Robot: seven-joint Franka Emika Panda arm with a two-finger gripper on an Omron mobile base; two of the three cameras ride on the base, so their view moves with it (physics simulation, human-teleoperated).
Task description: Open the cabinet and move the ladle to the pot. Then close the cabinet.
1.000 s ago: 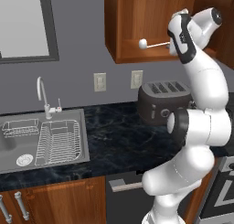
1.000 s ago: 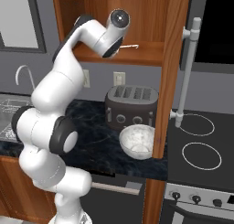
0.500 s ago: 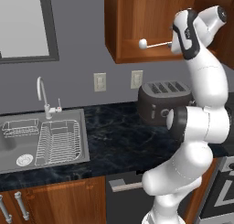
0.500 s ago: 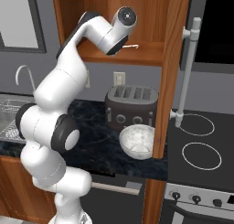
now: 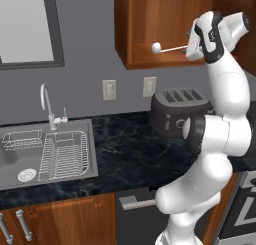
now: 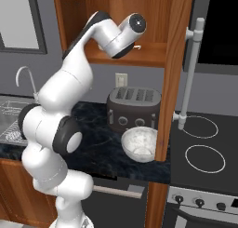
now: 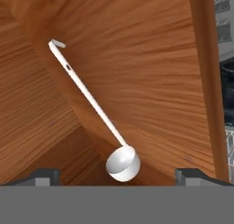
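Kitchen surface point(image 5: 125, 154) is dark stone, with toaster point(image 5: 180, 111) and white bowl point(image 6: 139, 143) below the gripper. Cabinet point(image 5: 150, 29) is open, door point(image 6: 174, 73) swung out. Gripper point(image 7: 116, 177) is released, fingertips point(image 7: 45, 176) wide apart. Ladle point(image 7: 91, 102) lies on the cabinet shelf just ahead of the gripper, scoop end between the tips, untouched.

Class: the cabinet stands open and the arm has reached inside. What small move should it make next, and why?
Probably ease the tool forward onto the ladle and close. In the hand view the ladle lies loose on the cabinet shelf, between wide-apart fingertips, not yet gripped.
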